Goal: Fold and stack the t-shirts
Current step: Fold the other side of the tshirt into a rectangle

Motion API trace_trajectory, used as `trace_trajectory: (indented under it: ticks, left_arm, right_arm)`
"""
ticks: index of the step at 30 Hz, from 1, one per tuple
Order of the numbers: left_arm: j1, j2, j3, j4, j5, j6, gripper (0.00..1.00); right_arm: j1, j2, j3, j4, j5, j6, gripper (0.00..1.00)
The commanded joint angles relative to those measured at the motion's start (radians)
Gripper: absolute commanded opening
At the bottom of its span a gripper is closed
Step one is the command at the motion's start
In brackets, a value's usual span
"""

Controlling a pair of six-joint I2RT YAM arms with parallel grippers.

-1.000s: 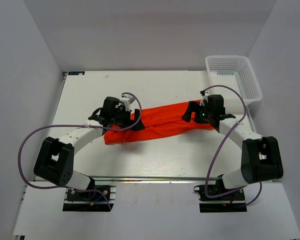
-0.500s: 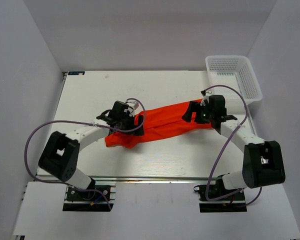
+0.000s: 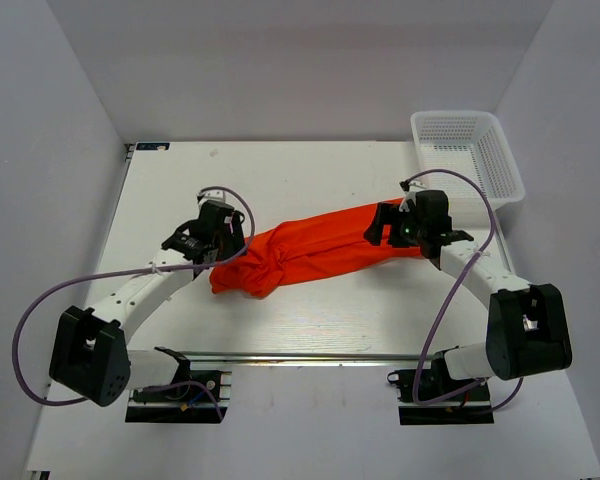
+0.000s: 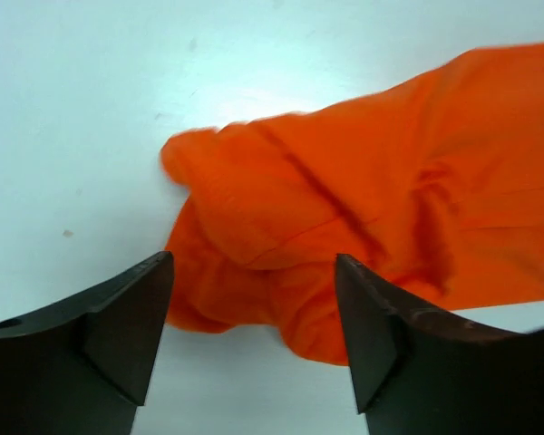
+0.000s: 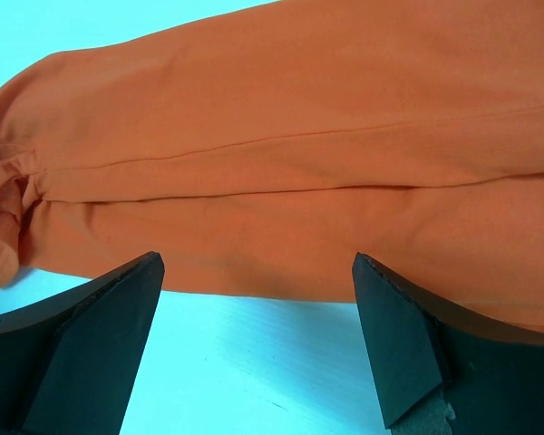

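Status: one orange-red t-shirt [image 3: 310, 255] lies mid-table [image 3: 310, 180] as a long narrow band. It runs from near-left to far-right. Its left end is bunched and rumpled; the right stretch is smoother, with a lengthwise seam or crease showing.

Left tool [image 4: 254, 263]: jaws apart, nothing between them. It hovers well above the table just short of the bunched left end.

Right tool [image 5: 258, 258]: jaws wide apart, empty, hovering over the band's right part.

White mesh basket [image 3: 508, 170]: far-right corner, apart from the shirt, nothing seen inside.

Step, as judged: lengthwise fold looks done; crosswise fold not yet made.

Next move calls for: a pinch on the crumpled left end, taking all layers, then tension against the right end to flatten the band before folding it across. Risk: catching only the top layer.

Writing: none legible. The shirt is plain; a small dark tag [image 3: 151, 146] at the table's far-left corner is too small to read.
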Motion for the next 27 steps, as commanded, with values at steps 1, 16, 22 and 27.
trace_trajectory:
  ticks: [1,16,22,27]
  left_arm:
    - [0.041,-0.007,-0.053,-0.024,-0.040,-0.044,0.79]
    - [0.114,0.160,-0.067,0.180,0.236,0.033,0.49]
    - [0.132,0.134,-0.020,0.180,0.265,0.042,0.00]
    - [0.154,0.125,0.051,0.157,0.299,0.051,0.00]
  right_arm:
    - [0.005,-0.004,-0.006,-0.006,0.021,-0.007,0.90]
    - [0.002,0.039,-0.006,-0.015,0.070,-0.001,0.90]
    - [0.001,0.077,0.008,-0.030,0.108,0.007,0.90]
    - [-0.001,0.150,0.020,-0.072,0.183,0.045,0.90]
